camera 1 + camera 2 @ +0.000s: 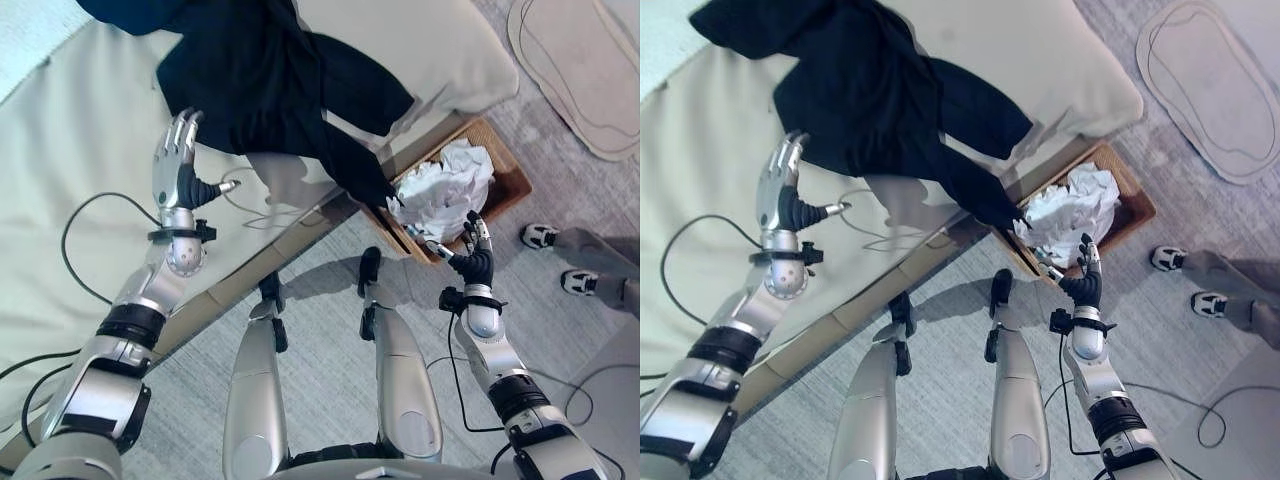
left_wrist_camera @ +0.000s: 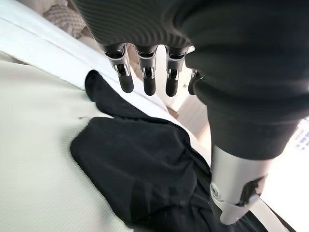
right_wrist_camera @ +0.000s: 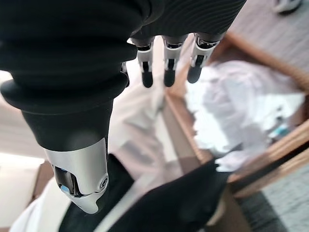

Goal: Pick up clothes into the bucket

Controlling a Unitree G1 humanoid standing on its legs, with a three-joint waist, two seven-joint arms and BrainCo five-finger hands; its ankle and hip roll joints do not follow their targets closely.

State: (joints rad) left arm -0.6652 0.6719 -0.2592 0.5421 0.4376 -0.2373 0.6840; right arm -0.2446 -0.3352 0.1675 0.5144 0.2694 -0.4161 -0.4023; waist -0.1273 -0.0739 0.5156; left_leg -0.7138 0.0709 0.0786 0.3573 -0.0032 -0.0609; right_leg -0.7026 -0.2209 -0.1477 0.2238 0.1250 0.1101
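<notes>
Your left hand (image 1: 178,160) hovers open and empty beside the dark garment (image 1: 270,90) on the bed (image 1: 70,150); grab only its edge and the trailing tail may snag the basket (image 1: 515,185) rim. Your right hand (image 1: 472,262), relaxed and empty, moves by the basket; its wrist view shows the white clothes (image 3: 241,111) inside up close.

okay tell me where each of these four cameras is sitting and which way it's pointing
Left and right eye views: on the head, looking down at the bed, black garment and basket; both arms show.
Left wrist view: along the open left hand toward the garment.
Right wrist view: along the open right hand toward the basket.
All share the garment.
</notes>
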